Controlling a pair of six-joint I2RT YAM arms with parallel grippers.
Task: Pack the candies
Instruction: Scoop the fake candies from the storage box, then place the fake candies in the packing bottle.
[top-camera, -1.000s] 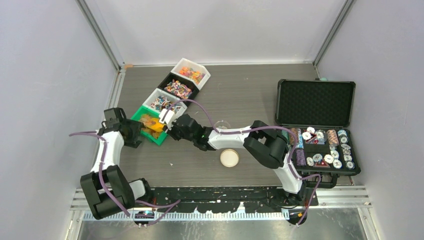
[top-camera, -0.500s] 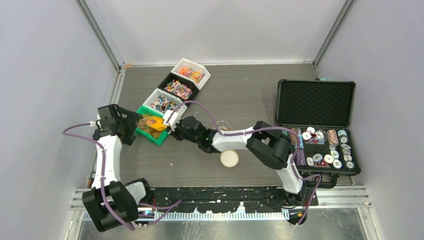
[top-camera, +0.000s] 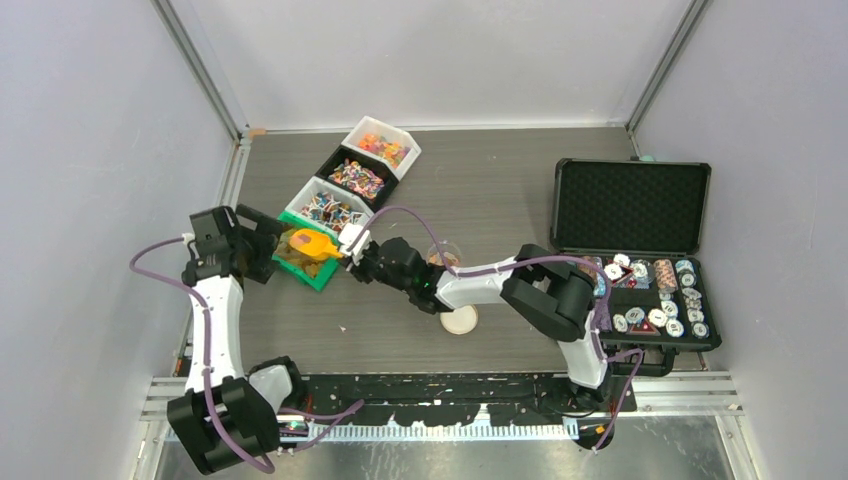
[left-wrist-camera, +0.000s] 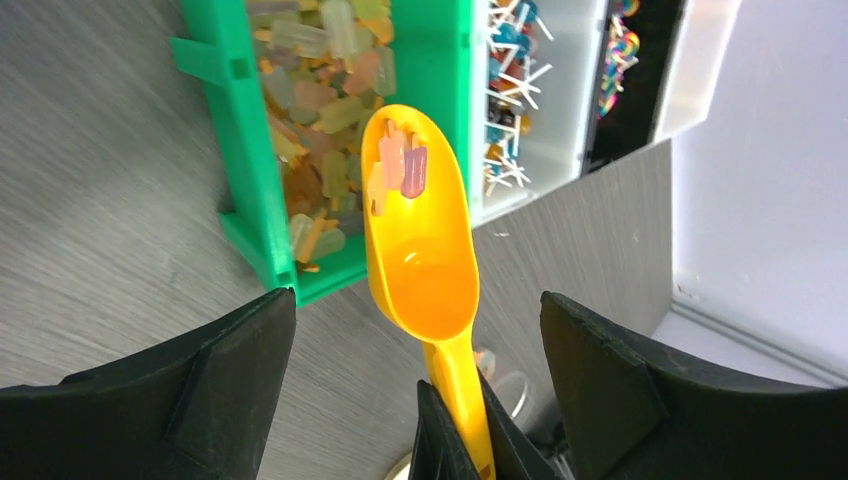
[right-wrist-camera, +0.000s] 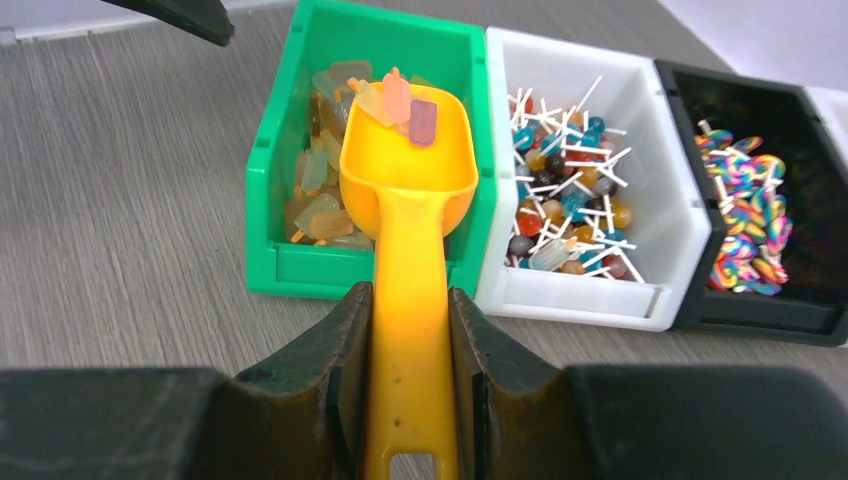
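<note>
My right gripper (right-wrist-camera: 410, 375) is shut on the handle of the orange scoop (right-wrist-camera: 408, 175), also seen from above (top-camera: 308, 242). The scoop is held over the green bin (right-wrist-camera: 290, 270), with a few small gummy candies (right-wrist-camera: 400, 100) at its tip. More orange-yellow gummy candies (left-wrist-camera: 320, 110) lie in that bin. My left gripper (top-camera: 252, 245) is open wide and empty, just left of the green bin (top-camera: 300, 268). In the left wrist view its fingers (left-wrist-camera: 150, 400) flank the scoop (left-wrist-camera: 420, 240) without touching it.
Beyond the green bin stand a white bin of lollipops (right-wrist-camera: 570, 200), a black bin of swirled candies (right-wrist-camera: 760, 200) and another white bin (top-camera: 380, 145). A clear cup (top-camera: 445, 255) and round lid (top-camera: 460, 318) sit mid-table. An open black case (top-camera: 630, 205) holds poker chips at right.
My left gripper has risen and moved slightly farther away. The right gripper has moved only slightly, and the scoop still sits over the bin with a few candies.
</note>
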